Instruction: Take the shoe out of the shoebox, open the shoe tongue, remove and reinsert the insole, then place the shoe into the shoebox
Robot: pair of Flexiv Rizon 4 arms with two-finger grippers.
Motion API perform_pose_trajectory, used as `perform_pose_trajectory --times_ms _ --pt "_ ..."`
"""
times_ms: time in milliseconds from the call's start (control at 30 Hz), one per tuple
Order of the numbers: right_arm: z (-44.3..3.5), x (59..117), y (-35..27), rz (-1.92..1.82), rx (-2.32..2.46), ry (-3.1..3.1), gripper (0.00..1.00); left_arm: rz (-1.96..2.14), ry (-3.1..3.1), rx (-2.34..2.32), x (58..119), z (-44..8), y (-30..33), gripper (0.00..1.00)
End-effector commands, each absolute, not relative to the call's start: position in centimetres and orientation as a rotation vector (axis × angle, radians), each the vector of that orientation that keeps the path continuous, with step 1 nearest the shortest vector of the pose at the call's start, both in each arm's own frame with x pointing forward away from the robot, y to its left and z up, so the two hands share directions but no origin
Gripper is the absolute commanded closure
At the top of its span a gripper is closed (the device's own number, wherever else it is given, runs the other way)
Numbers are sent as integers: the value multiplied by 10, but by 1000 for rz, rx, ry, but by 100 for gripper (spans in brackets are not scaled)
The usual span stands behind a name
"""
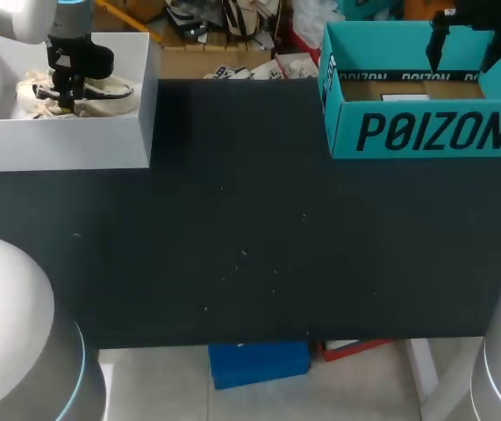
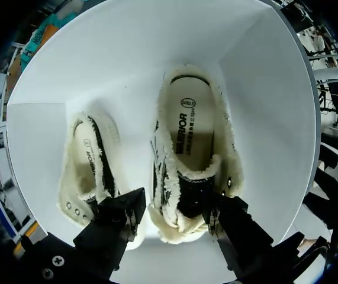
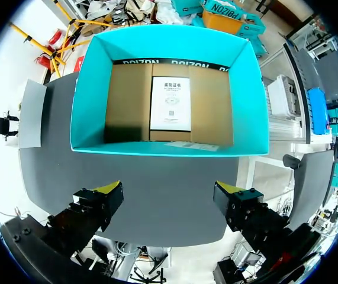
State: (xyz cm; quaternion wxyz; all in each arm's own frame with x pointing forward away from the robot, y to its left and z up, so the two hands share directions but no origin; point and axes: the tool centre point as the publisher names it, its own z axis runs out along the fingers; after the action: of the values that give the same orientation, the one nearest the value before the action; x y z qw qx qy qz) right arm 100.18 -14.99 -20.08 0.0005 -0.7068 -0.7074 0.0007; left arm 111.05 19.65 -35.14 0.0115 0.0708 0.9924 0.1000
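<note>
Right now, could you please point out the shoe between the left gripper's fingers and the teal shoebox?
shoe (image 2: 193,139): left wrist view, on its insole.
teal shoebox (image 3: 92,89): right wrist view, on a side wall.

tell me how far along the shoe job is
Nothing looks done yet: the shoe and its pair lie in the white box. In hand: the left gripper is down over the shoe, probably to lift it. Left: lifting it out, the tongue, the insole, reboxing. The right gripper hangs open over the teal box.
</note>
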Motion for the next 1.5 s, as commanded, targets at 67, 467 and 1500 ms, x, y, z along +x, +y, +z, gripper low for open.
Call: perform_pose_trajectory --times_ms 67,467,1500 --pt "-200 1001 -150 2 -2220 -2221 0 310 3099 212 1116 -363 196 44" --pt "-200 1001 -150 2 -2220 -2221 0 325 3114 110 1123 -387 211 42" --pt "-200 1001 -150 2 -2220 -2221 0 358 3094 122 1130 -404 213 100"
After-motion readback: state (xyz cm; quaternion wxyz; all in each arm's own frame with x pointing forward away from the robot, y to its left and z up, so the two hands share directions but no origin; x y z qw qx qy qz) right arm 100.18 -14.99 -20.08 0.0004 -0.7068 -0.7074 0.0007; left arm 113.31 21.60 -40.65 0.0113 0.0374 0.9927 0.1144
